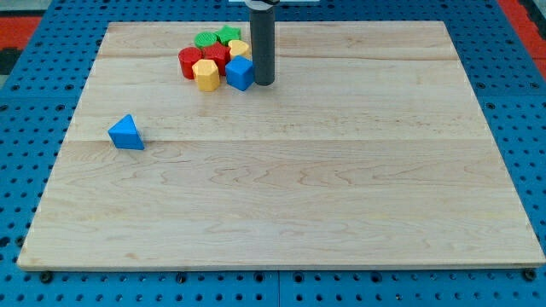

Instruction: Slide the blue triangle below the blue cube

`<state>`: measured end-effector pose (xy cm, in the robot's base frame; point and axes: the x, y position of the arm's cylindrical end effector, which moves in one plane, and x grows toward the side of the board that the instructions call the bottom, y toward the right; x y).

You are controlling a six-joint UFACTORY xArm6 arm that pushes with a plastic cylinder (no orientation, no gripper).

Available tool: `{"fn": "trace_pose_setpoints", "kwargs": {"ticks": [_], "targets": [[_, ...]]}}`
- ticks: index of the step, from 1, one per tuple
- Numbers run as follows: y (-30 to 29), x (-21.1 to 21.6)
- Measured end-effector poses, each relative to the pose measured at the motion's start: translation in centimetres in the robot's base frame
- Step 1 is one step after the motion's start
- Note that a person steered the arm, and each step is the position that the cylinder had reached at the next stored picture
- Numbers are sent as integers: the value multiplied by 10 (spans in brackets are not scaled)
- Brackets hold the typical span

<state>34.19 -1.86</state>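
My tip [263, 83] rests on the bench [341, 170], touching the blue cube [240, 73] at its 3 o'clock. The blue triangle [126, 133] lies well apart at the tip's 8 o'clock (no pincer here, only a bare rod).

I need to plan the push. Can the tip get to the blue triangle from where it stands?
Probably yes. My tip stands just right of the blue cube, and the blue triangle lies alone toward the view's lower left, with bare board between once I skirt below the cluster.

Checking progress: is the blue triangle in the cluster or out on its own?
On its own: the blue triangle lies far left, apart from the blue cube beside my tip.
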Motion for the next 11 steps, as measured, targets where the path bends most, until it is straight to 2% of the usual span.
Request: {"fn": "trace_pose_setpoints", "kwargs": {"ticks": [1, 2, 3, 4, 5, 6, 8, 11], "targets": [[3, 92], [-86, 140], [-191, 130], [-215, 108], [-174, 79], [-170, 47], [-166, 101], [-77, 99]]}}
